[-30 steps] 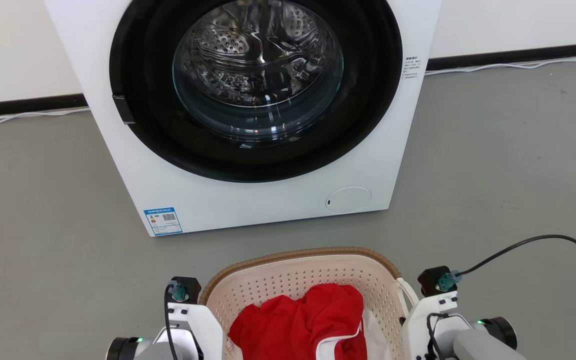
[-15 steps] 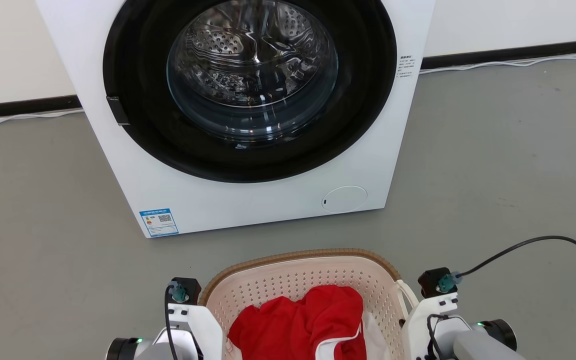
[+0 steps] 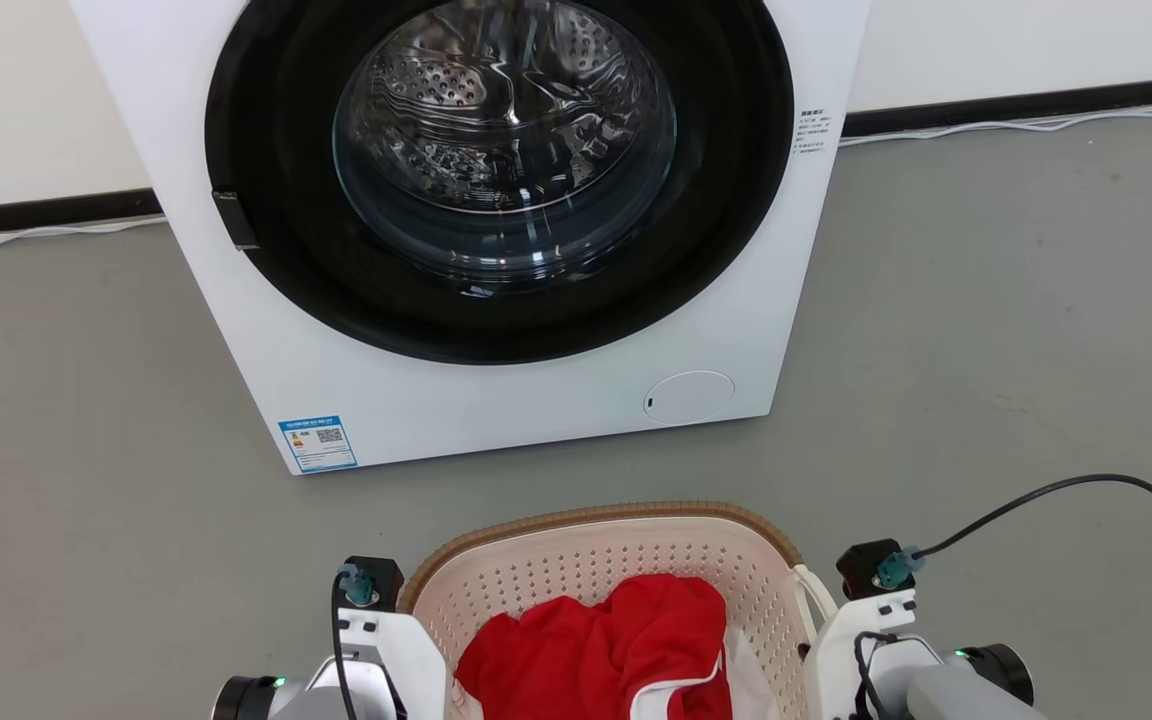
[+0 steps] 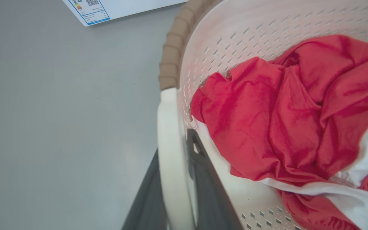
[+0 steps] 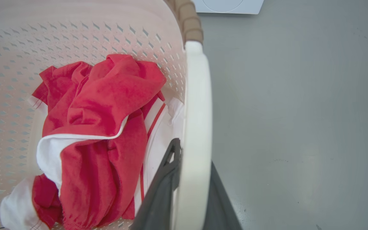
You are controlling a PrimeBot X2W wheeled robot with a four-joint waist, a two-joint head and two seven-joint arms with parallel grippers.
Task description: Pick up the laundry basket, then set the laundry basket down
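While left hand [image 4: 174, 143], right hand [image 5: 193, 153] grip laundry basket [image 3: 596, 517], washing machine [image 3: 496, 400] ahead.

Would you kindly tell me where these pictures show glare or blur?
Head view: sharp, evenly lit, with bright reflections streaking the door glass. Left wrist view: the handle of the laundry basket and the dark fingers near the lens look soft. Right wrist view: the white handle looks washed out, the red cloth crisp.

White wrists [image 3: 391, 650] with black cables [image 3: 1096, 478], teal plugs [image 3: 356, 585]; the left gripper [image 4: 173, 140] has dark grey fingers [image 4: 204, 188].
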